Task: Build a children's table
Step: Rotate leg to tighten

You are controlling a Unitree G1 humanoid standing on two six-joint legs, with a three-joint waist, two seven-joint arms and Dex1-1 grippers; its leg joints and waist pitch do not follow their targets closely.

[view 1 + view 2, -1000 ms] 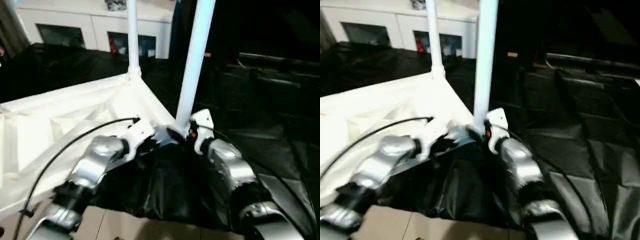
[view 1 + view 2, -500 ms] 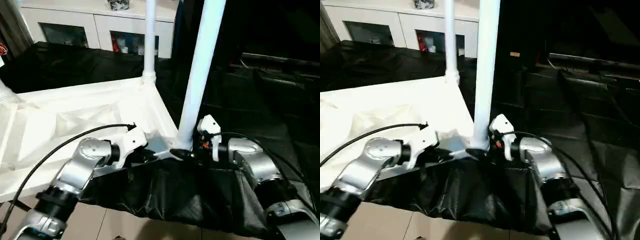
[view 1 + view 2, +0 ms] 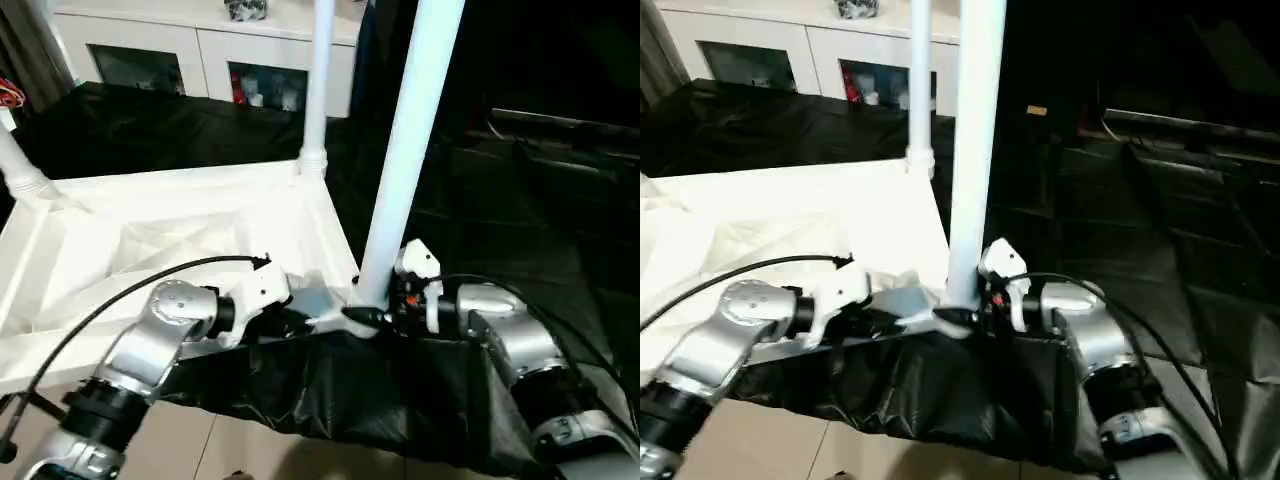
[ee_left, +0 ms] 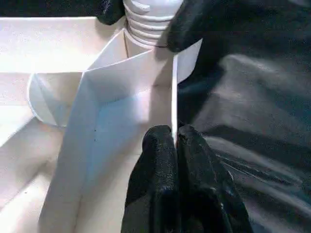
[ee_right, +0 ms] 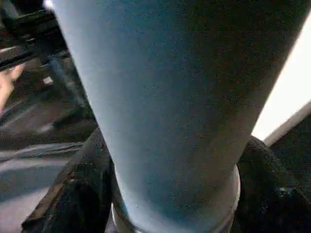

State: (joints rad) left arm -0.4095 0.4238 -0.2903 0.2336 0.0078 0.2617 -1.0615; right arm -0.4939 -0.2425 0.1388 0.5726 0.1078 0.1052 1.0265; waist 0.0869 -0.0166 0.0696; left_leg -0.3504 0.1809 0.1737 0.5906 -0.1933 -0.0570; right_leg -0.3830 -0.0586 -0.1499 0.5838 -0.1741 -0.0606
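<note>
Left claw [image 4: 174, 145] pinches tabletop [image 3: 150, 230] rim—right claw [image 3: 385, 312] straddles leg [image 3: 405, 160].

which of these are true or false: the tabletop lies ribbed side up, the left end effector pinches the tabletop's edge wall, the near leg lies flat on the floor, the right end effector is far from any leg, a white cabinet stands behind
1. The tabletop lies ribbed side up. True.
2. The left end effector pinches the tabletop's thin edge wall. True.
3. The near leg lies flat on the floor. False: it stands upright in the near corner socket.
4. The right end effector is far from any leg. False: its fingers sit on either side of the near leg's base.
5. A white cabinet with glass doors stands behind the table. True.
6. The far leg is lying loose. False: it stands upright in the far corner socket.
</note>
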